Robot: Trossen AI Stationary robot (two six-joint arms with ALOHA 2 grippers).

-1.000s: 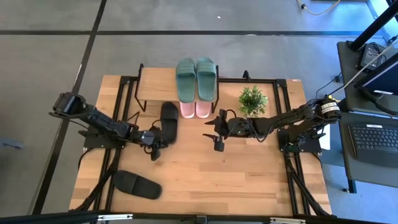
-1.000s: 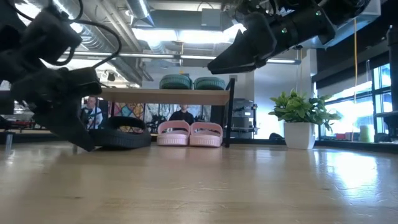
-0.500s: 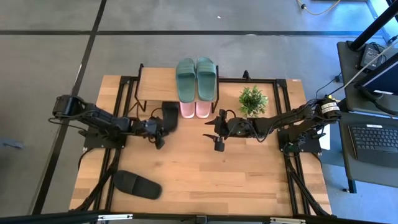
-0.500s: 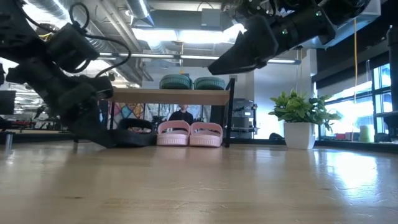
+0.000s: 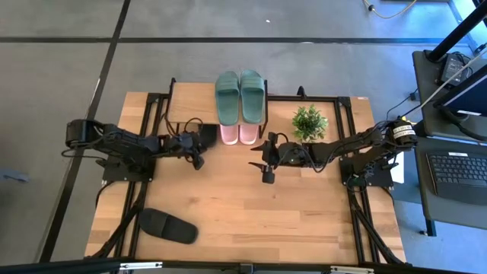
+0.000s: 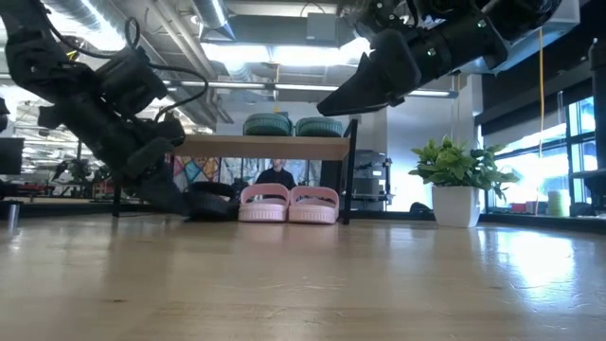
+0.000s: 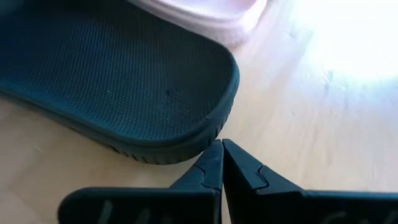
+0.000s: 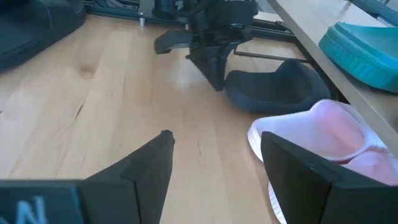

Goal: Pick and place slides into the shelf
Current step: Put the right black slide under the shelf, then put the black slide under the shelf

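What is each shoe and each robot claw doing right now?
Green slides: on top of the shelf.
Pink slides: under the shelf.
Black slide: partly under the shelf.
Other black slide: out on the table.
Left gripper: shut, pushing.
Right gripper: open, empty.

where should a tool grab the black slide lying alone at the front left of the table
Take the black slide by its wide strap, coming straight down from above. It lies flat and apart from everything else, long axis running across the table, so the strap's raised arch is likely the only part the fingers can close around. The left tool is nearer, though it is now shut by the other black slide at the shelf.
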